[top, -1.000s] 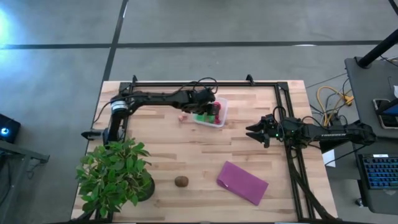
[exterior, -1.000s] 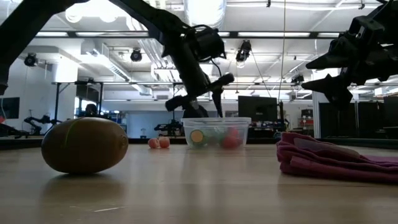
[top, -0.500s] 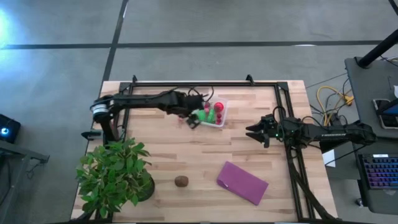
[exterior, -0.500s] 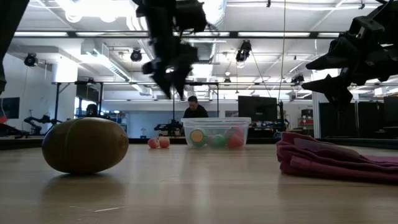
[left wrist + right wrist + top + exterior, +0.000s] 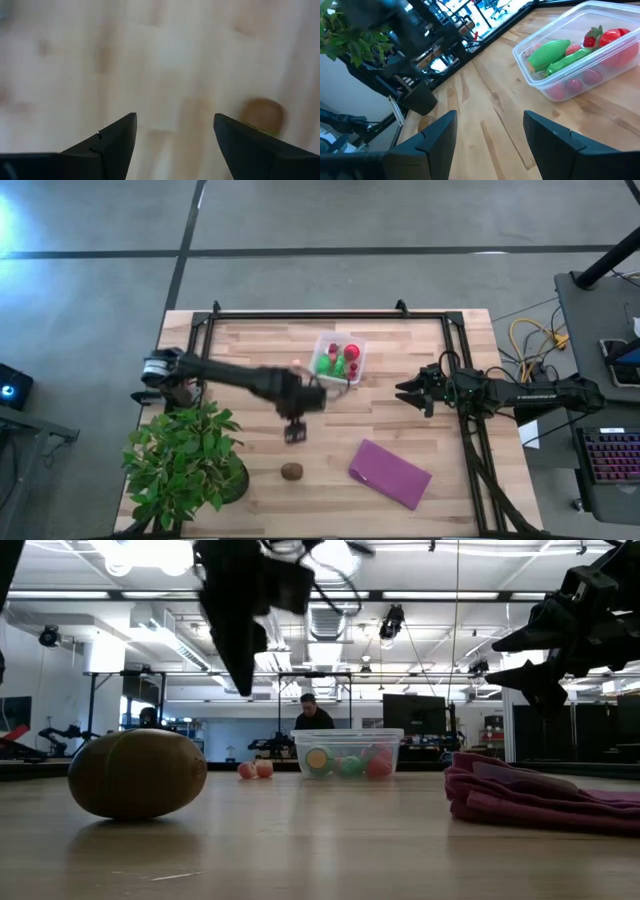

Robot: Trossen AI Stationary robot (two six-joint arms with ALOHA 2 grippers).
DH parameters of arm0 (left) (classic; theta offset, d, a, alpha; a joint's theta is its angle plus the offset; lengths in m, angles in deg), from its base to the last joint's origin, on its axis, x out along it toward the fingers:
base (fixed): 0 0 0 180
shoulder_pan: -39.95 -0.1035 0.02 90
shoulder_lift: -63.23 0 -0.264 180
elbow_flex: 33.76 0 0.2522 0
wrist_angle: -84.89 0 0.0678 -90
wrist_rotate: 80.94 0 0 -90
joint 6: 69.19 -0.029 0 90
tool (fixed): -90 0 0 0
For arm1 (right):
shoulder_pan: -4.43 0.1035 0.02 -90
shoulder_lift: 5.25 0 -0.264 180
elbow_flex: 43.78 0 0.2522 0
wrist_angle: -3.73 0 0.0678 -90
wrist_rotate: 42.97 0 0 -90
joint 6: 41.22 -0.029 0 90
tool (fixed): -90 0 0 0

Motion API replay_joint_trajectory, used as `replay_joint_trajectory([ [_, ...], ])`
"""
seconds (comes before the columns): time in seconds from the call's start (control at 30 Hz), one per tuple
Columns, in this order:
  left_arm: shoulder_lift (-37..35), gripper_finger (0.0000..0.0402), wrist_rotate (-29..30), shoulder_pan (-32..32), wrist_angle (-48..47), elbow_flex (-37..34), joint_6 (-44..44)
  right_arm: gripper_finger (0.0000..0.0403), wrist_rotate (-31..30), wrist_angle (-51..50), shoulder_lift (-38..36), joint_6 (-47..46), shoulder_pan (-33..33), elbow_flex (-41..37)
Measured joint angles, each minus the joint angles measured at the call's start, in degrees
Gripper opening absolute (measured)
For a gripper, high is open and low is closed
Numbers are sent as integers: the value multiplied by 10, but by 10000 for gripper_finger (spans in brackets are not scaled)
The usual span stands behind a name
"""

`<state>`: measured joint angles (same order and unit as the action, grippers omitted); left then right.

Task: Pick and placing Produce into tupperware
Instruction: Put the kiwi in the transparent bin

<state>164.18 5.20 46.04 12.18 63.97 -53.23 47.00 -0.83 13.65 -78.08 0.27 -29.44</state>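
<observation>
Wooden table (image 5: 250,420), tub (image 5: 339,359), brown fruit (image 5: 291,471), purple cloth (image 5: 390,474)

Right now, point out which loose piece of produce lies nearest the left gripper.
The brown fruit, alone near the table's front edge, just beyond the open left gripper. The pink piece sits farther off, beside the tupperware.

one tub (image 5: 339,358), one brown fruit (image 5: 291,471)

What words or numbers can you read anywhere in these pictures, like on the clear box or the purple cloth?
None can be read.
The tupperware is plain clear plastic, with no label showing.
The purple cloth is bare.
The screens in the room behind the table are too small and dark to read.
</observation>
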Motion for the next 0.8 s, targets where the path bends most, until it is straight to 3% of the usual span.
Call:
replay_joint_trajectory([
  [0.37,0,250,10,156,34,0,97,219,0,0,0,0,0,0],
  [0.67,3,251,24,180,85,-20,138,219,0,0,0,0,0,0],
  [0.8,3,251,4,189,126,-43,141,219,0,0,0,0,0,0],
])
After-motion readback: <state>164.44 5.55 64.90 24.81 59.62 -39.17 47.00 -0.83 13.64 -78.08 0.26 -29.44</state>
